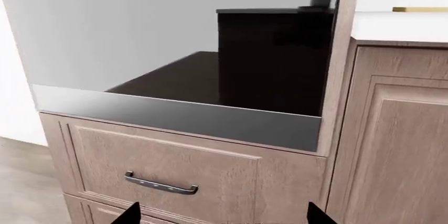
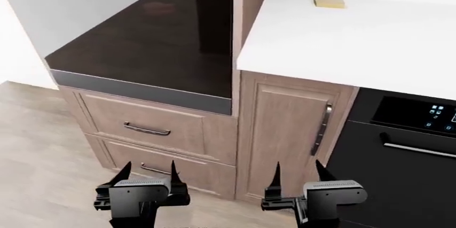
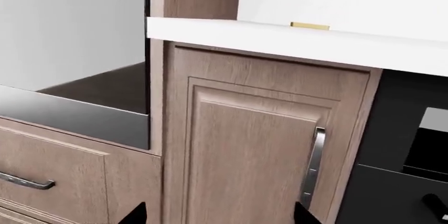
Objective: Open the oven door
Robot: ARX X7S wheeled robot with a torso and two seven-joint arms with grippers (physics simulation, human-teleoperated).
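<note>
Both tools hang low and idle: left tool (image 2: 149, 165) has its jaws spread with nothing between them, and right tool (image 2: 298, 165) is the same, tips pointing fwd at the cabinetry. Neither touches anything.

Straight ahead of the left tool are two wooden drawers (image 2: 146, 128), stacked. The right tool faces the cabinet door (image 2: 285, 132) with its vertical handle; that's not your target. Off to the right is the black appliance (image 2: 399, 153) with the blue display, the target.

The oven door (image 2: 164, 41) sits right of the cabinet door, below the white desk (image 2: 356, 41). It's a black front under the display. It looks shut, flush in its surround (the dark surface above the drawers is just a flat top, don't be fooled). Its bar handle is in the head view, at the right edge.

So you're at the approach step, with no contact made and nothing of the task done. Next, bring the right arm over to the handle. Line the spread jaws across the bar, close on it, then pull out and down along the hinge arc. Watch the desk edge on the way.
</note>
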